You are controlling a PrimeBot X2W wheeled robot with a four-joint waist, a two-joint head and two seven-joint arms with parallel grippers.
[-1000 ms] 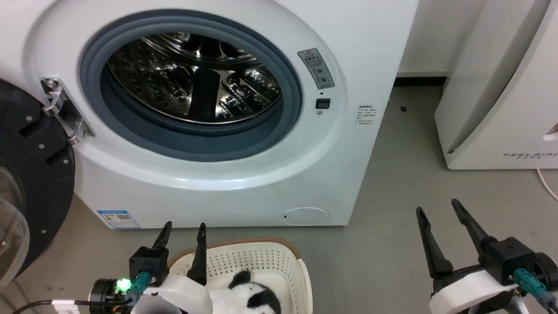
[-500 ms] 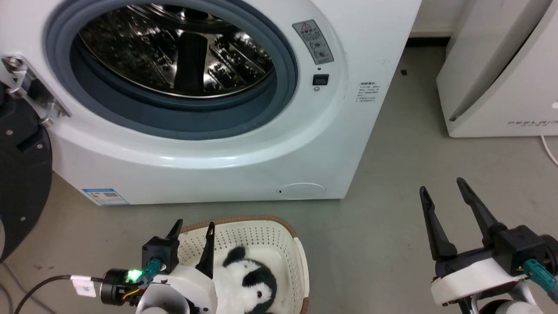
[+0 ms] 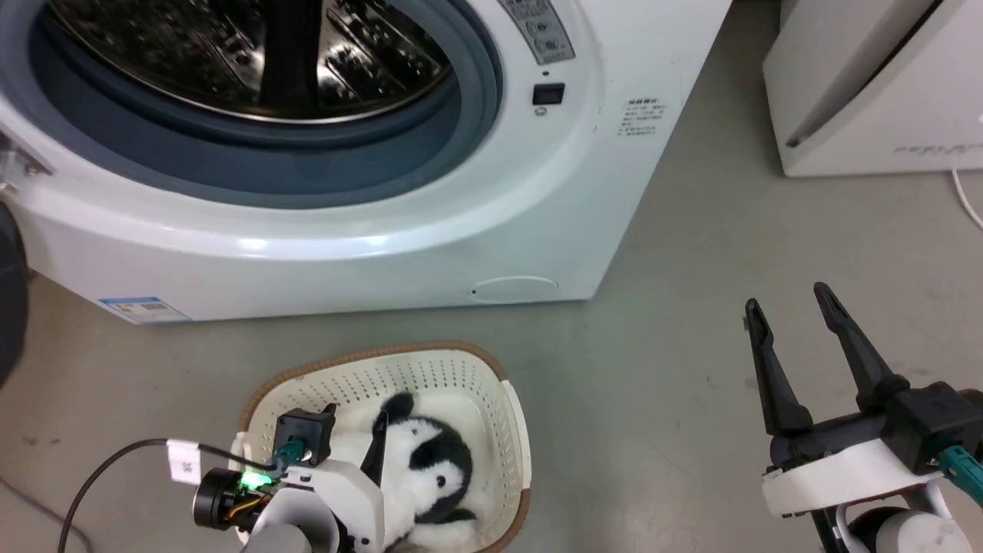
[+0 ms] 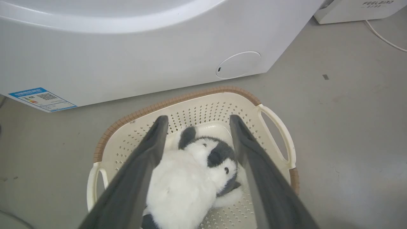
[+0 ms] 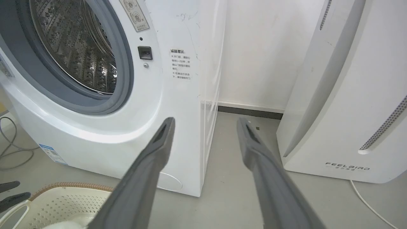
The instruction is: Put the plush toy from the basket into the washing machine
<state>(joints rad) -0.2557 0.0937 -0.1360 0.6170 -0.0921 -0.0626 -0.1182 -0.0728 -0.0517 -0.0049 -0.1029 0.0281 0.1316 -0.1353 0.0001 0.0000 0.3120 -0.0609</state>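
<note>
The black-and-white plush toy (image 3: 426,468) (image 4: 194,178) lies in the cream basket (image 3: 507,430) (image 4: 276,127) on the floor, in front of the washing machine (image 3: 384,223) (image 5: 178,105). The washer's porthole stands wide, showing the steel drum (image 3: 230,54) (image 5: 76,47). My left gripper (image 3: 355,432) (image 4: 197,120) hangs open over the basket, its fingers either side of the toy and above it, holding nothing. My right gripper (image 3: 791,301) (image 5: 206,122) is open over bare floor to the right, far from the basket.
A white FEELBIRD appliance (image 3: 883,84) (image 5: 343,95) stands right of the washer, a white cable (image 3: 966,201) beside it. The washer's black door edge (image 3: 9,307) shows at far left. Grey floor (image 3: 691,322) lies between basket and right gripper.
The head camera has tilted down, so the washer slid up the picture. My left gripper has dropped lower into the basket, closer to the toy. The right gripper has moved a little.
</note>
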